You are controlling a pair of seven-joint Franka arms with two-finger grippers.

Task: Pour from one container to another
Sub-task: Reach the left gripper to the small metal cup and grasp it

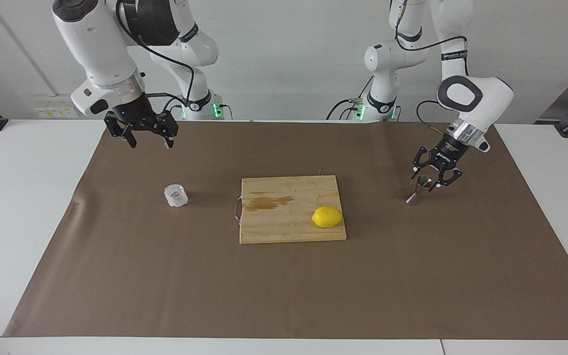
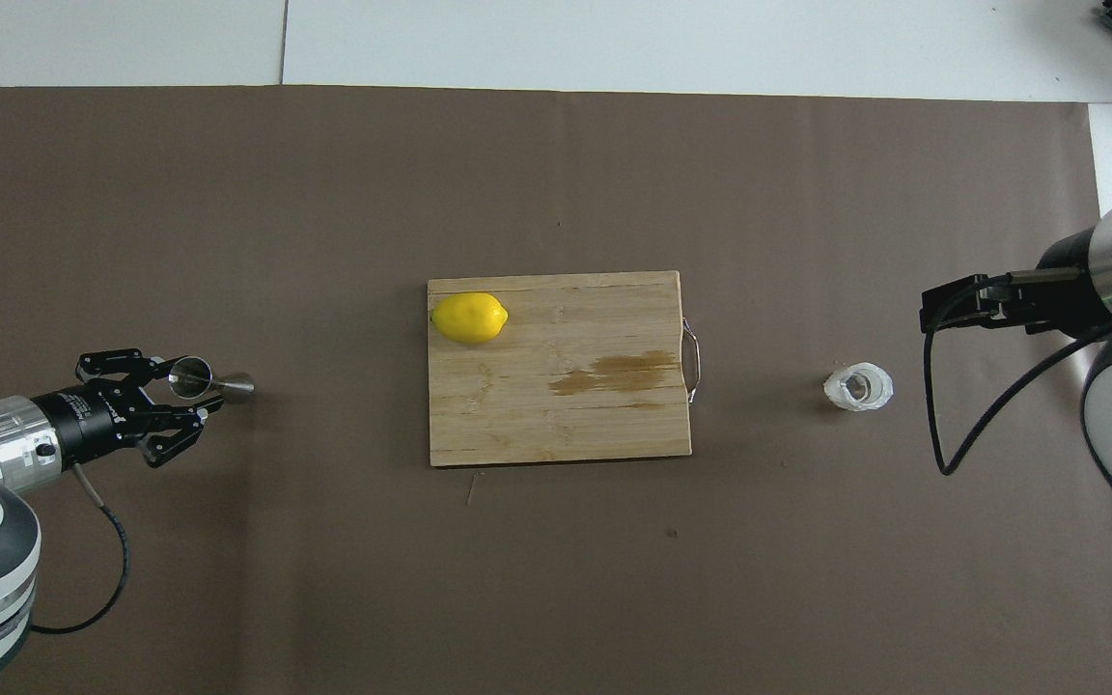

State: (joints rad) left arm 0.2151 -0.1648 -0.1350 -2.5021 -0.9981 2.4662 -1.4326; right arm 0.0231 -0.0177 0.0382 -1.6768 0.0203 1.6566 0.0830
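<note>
Metal jigger (image 1: 420, 189) upright, upper cone between left gripper's (image 1: 427, 183) narrowed fingers, contact unclear.

This looks like a robotics lab, not a kitchen. Two white robot arms (image 1: 101, 54) are mounted at a white table (image 1: 22, 197) covered with brown paper (image 1: 284, 286). The wall is bare, cables hang loose, and a cutting board (image 1: 291, 209) lies staged in the middle.

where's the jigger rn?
The jigger stands on the brown mat toward the left arm's end of the table, beside the cutting board, with the left gripper around its upper cone.
</note>
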